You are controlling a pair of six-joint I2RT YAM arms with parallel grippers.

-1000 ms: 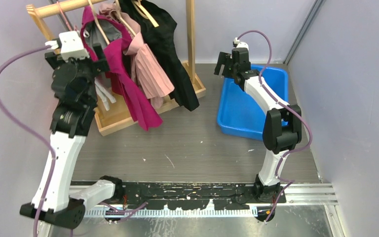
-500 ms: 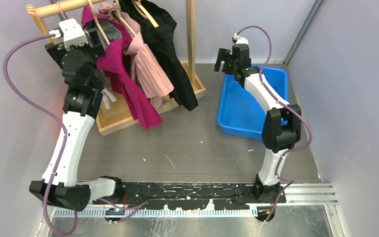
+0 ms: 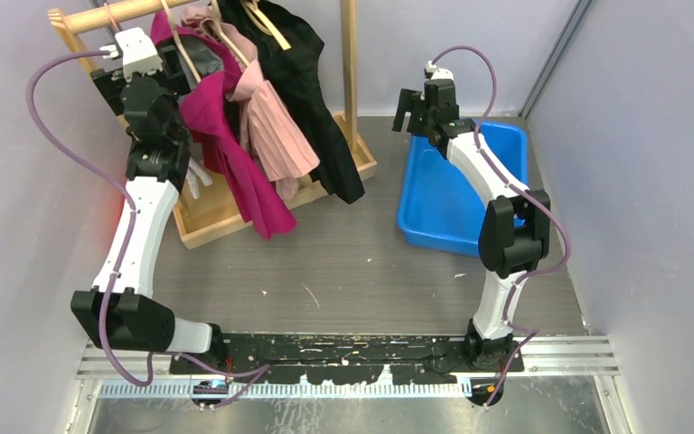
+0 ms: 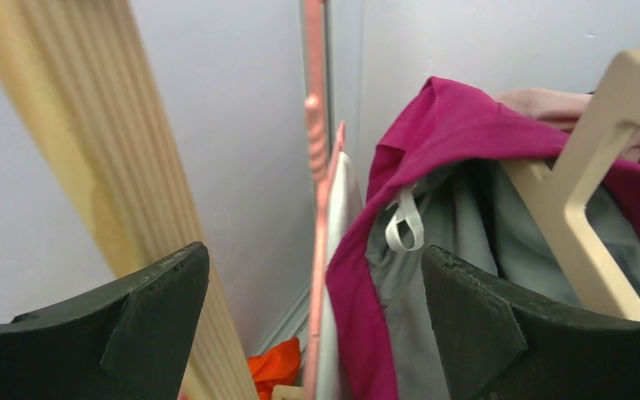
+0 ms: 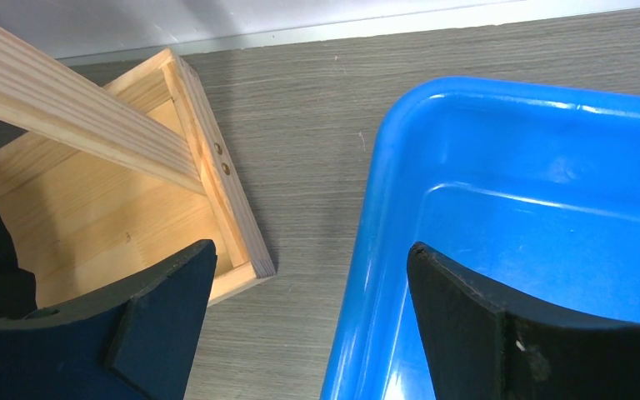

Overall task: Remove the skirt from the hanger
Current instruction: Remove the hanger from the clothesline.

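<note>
- Two arms, each with one gripper; one wooden rack [image 3: 350,63]; one blue bin [image 3: 438,208].
- Three garments hang on the rack: a magenta one [image 3: 235,163], a pink pleated skirt [image 3: 271,131] and a black one [image 3: 312,99].
- The total number of hangers cannot be told. The left wrist view shows a cream hanger [image 4: 583,192] inside the magenta garment and a thin pink hanger [image 4: 317,167] beside it.
- The skirt is on its hanger, between the magenta and black garments, and touches both.
- The left arm stretches from its base at the near left up to the rack's left end, with its wrist beside the top rail.
- The left gripper [image 4: 312,267] is spread wide and holds nothing. It faces the magenta garment's shoulder, with a rack post on its left side. The garment's grey lining [image 4: 458,250] and a white loop [image 4: 404,225] lie ahead of it.
- The right arm bends at the elbow over the bin's near right side, and its forearm reaches toward the bin's far left corner.
- The right gripper [image 5: 312,258] is also wide apart and grips nothing. It hangs above the strip of floor between the bin's rim and the corner of the rack's base tray [image 5: 217,175].
- The visible part of the bin holds nothing.
- The base tray holds pale pieces [image 3: 194,176] too small to identify. The hems of the magenta and black garments drape over its front edge.
</note>
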